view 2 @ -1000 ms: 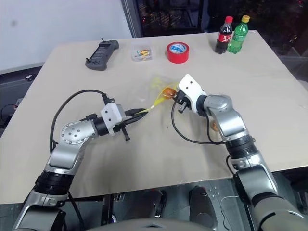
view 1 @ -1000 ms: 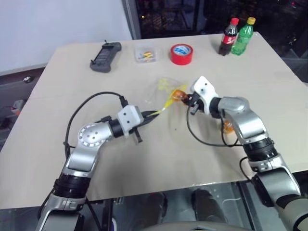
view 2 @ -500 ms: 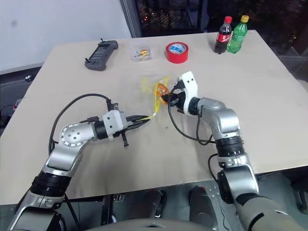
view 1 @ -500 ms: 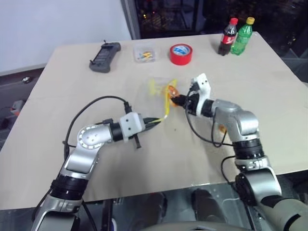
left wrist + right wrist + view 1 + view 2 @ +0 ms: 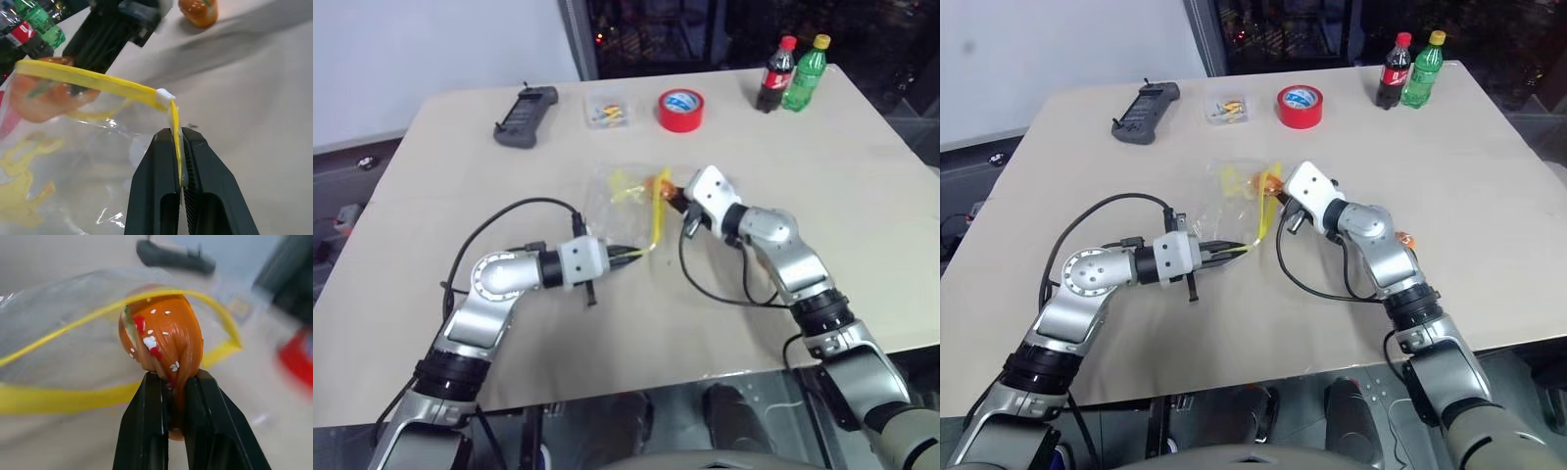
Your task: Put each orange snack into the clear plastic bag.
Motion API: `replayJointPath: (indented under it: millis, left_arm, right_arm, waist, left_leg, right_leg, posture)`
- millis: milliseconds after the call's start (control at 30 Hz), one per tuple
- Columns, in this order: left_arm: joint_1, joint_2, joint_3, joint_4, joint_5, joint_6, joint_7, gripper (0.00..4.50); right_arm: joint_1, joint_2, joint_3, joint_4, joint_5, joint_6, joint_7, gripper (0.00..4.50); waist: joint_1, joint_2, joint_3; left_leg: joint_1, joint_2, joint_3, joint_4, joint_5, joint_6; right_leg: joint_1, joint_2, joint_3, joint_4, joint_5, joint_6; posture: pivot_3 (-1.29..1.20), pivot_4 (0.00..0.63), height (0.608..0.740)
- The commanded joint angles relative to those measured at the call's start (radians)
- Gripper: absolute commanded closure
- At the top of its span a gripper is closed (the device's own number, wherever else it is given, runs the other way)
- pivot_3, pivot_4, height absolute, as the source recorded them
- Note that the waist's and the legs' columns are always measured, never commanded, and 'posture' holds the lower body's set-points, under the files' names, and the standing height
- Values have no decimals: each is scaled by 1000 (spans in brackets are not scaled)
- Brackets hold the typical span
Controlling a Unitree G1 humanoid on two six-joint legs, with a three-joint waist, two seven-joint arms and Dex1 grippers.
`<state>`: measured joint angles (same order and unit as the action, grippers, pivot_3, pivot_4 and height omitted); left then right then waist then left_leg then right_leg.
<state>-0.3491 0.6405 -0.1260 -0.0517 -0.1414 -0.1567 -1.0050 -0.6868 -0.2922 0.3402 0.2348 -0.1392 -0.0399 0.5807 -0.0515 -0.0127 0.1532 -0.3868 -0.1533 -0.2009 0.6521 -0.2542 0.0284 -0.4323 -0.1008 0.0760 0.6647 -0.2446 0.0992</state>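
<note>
Right gripper clamped on one orange snack, poised at mouth of clear plastic bag, opening at 9 o'clock from it. Left gripper pinching yellow seal strip. Second orange snack lying on table, nearer right arm
</note>
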Motion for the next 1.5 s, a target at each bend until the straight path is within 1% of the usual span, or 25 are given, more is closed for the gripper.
replayJointPath:
  millis: [33, 200, 433, 600, 733, 800, 1067, 1133, 1167, 1200, 1233, 1300, 1333, 1400, 1500]
  left_arm:
    - [-31, -8, 16, 5, -27, 3, -3, 4500]
    - [-61, -20, -3, 17, -41, -17, -38, 4500]
    - [-85, -28, -29, 16, -37, -42, -91, 4500]
    - [-74, -24, -47, -1, -54, -54, -137, 4500]
    - [-67, -25, -45, -10, -64, -55, -154, 4500]
    - [-71, -34, -35, -8, -72, -58, -144, 4500]
    - [-139, -69, -12, 88, -72, -136, -126, 4500]
    - [-146, -72, -13, 107, -68, -134, -119, 4500]
    - [-146, -74, -11, 112, -64, -132, -110, 4500]
    - [-144, -75, -8, 113, -62, -129, -101, 4500]
    - [-142, -77, -2, 113, -62, -130, -90, 4500]
    - [-133, -78, 14, 114, -61, -130, -63, 4500]
    - [-128, -76, 24, 117, -55, -137, -46, 4500]
    - [-120, -73, 39, 125, -40, -152, -15, 4500]
    - [-101, -74, 62, 120, -37, -143, 26, 4500]
  right_arm:
    - [-24, -7, 48, 35, -131, -145, -88, 4294]
    - [-47, -8, 84, 114, -281, -208, -211, 4294]
    - [-55, -16, 100, 165, -389, -281, -310, 4294]
    - [-38, 29, 52, 207, -313, -276, -307, 4294]
    - [-23, 88, -28, 244, -215, -160, -306, 4294]
    - [-10, 104, -64, 219, -171, -118, -297, 4294]
    - [46, 36, -17, 78, -200, -152, -216, 4294]
    - [47, 43, -13, 77, -194, -148, -208, 3489]
    - [46, 44, -11, 78, -196, -145, -206, 3252]
    - [44, 44, -10, 78, -202, -143, -209, 2648]
    - [42, 45, -15, 76, -207, -136, -219, 2289]
    - [45, 45, -31, 60, -203, -111, -224, 1412]
    - [48, 39, -40, 45, -195, -96, -216, 1259]
    - [60, 28, -56, 7, -170, -63, -187, 1259]
    - [100, -6, -84, -106, -89, 9, -89, 1259]
  waist:
    - [-3, 0, 0]
    - [-7, 0, 0]
    - [-12, 0, 0]
    - [-16, 0, 0]
    - [-18, 0, 0]
    - [-17, 0, 0]
    - [-18, 0, 0]
    - [-21, 0, 0]
    - [-22, 0, 0]
    - [-21, 0, 0]
    - [-20, 0, 0]
    - [-18, 0, 0]
    - [-17, 0, 0]
    - [-16, 0, 0]
    - [-13, 0, 0]
  left_leg:
    - [0, 0, 0, 0, 0, 0]
    - [0, 0, 0, 0, 0, 0]
    - [0, 0, 0, 0, 0, 0]
    - [0, 0, 0, 0, 0, 0]
    - [0, 0, 0, 0, 0, 0]
    - [0, 0, 0, 0, 0, 0]
    - [1, 0, 0, 0, 0, 0]
    - [1, 0, 1, 0, 0, 0]
    - [1, 0, 1, 0, 0, 0]
    - [1, 0, 1, 0, 0, 0]
    - [1, 1, 1, 0, 0, 0]
    - [1, 0, 1, 0, 0, 0]
    - [1, 0, 1, 0, 0, 0]
    - [1, 0, 1, 0, 0, 0]
    - [1, 0, 0, 0, 0, 0]
  right_leg:
    - [0, 0, 0, 0, 0, 0]
    - [0, 0, 0, 0, 0, 0]
    - [0, 1, 0, 0, 0, 0]
    - [0, 1, 1, 0, 0, 0]
    - [0, 1, 1, 0, 0, 0]
    - [0, 1, 1, 0, 0, 0]
    - [0, 1, 1, 0, 0, 0]
    - [0, 1, 1, 0, 0, 0]
    - [0, 1, 2, 0, 0, 0]
    - [0, 1, 2, 1, 0, 0]
    - [0, 1, 2, 1, 0, 0]
    - [0, 1, 2, 0, 0, 0]
    - [0, 1, 2, 0, 0, 0]
    - [0, 1, 2, 0, 0, 0]
    - [0, 1, 1, 0, 0, 0]
  posture:
    - [0, 150, 740]
    - [0, 150, 740]
    - [0, 150, 740]
    - [0, 150, 740]
    - [0, 150, 740]
    - [0, 150, 740]
    - [0, 150, 740]
    - [0, 150, 740]
    - [0, 150, 740]
    - [0, 150, 740]
    - [0, 150, 740]
    - [0, 150, 740]
    - [0, 150, 740]
    - [0, 150, 740]
    - [0, 150, 740]
